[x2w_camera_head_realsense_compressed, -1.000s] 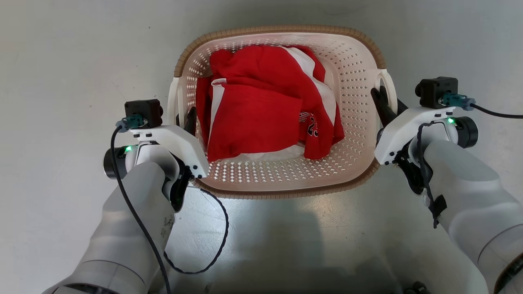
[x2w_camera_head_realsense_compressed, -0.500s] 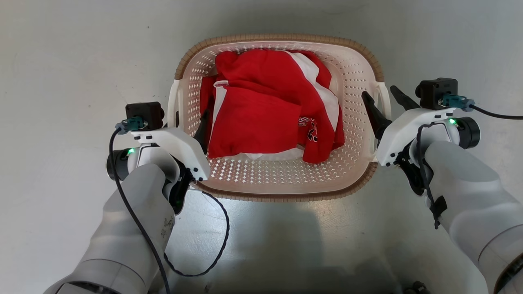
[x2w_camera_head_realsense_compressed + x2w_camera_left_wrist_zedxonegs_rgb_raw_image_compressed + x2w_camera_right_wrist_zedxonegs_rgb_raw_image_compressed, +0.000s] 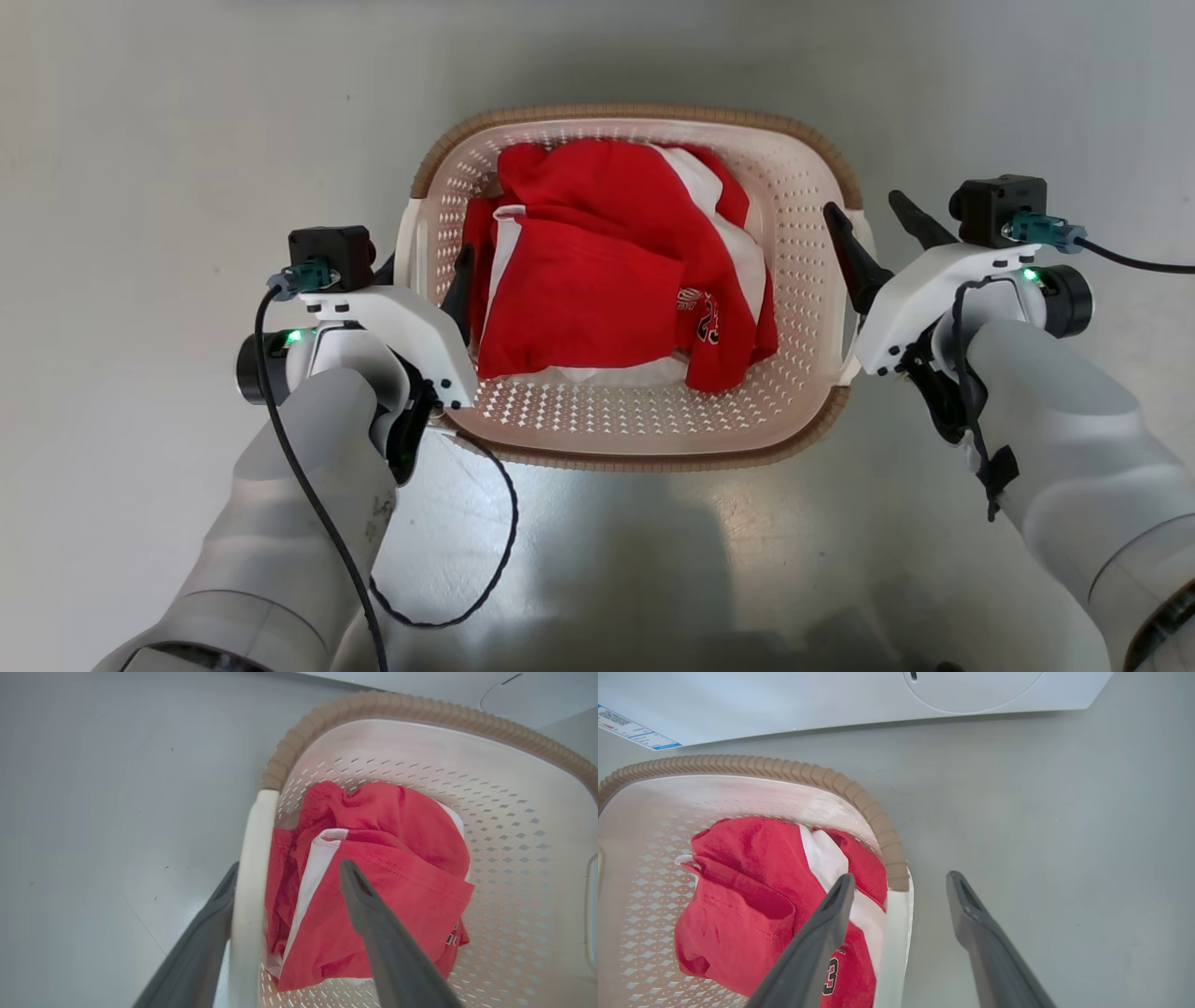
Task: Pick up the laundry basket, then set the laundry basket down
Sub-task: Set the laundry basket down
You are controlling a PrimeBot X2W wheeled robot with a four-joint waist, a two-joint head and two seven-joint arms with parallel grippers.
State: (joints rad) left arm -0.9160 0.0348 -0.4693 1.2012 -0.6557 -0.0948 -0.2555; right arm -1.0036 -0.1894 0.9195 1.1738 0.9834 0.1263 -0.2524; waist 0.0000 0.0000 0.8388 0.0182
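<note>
Seen from above, on the left, the left gripper (image 3: pixel 289 865) is spread wide and holds nothing. Its two dark fingers straddle the white left handle (image 3: pixel 250 868), the outer one pressed close against it and the inner one over the clothes.

In the middle, the laundry basket (image 3: pixel 644 113) sits on the grey floor (image 3: pixel 140 140) between the two arms, with crumpled red-and-white clothing (image 3: pixel 597 280) inside.

On the right, the right gripper (image 3: pixel 863 205) is also spread and empty, one finger inside the basket wall and one outside the right handle (image 3: pixel 896 933). A white washing machine (image 3: pixel 831 700) stands beyond.

The set-down looks finished, so the risk lies in pulling away. Each inner finger is inside the rim, and a sideways retreat could hook a handle or the cloth and drag or tip the basket.

A second ago both grippers were clenched on the handles and the basket looked larger, probably held higher. Half a second ago the fingers had already parted.
</note>
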